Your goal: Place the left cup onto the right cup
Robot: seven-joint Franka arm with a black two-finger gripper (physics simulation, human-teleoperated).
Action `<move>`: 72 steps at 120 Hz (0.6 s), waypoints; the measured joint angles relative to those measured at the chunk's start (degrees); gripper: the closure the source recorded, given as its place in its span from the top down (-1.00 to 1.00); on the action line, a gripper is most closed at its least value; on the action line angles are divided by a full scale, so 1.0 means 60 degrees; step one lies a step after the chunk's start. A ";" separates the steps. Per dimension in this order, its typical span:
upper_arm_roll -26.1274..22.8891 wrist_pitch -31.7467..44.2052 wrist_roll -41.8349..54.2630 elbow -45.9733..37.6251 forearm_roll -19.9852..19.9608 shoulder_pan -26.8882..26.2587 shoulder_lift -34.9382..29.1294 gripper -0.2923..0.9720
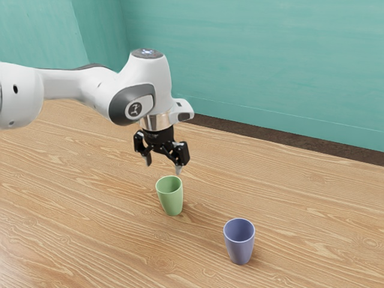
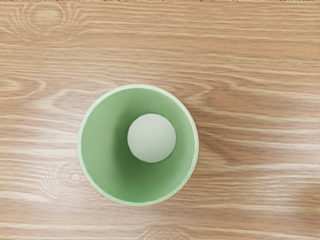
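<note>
Green cup [image 1: 170, 195] stands just below my gripper [image 1: 164, 162], fingers spread and empty. I judge this the approach; next I must descend straight and pinch it.

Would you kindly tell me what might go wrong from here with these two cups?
The open gripper hangs just above the green cup; a finger landing on its rim could tip it.
Its walls taper, so a grasp might slip.
The purple cup stands free and could topple during stacking.
</note>
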 joint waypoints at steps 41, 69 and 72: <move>-0.0001 0.0409 0.0058 -0.0187 -0.0147 0.0003 0.0164 0.54; 0.0000 0.0625 0.0083 -0.0217 -0.0179 0.0013 0.0285 0.54; 0.0000 0.0643 0.0085 -0.0217 -0.0181 0.0013 0.0299 0.54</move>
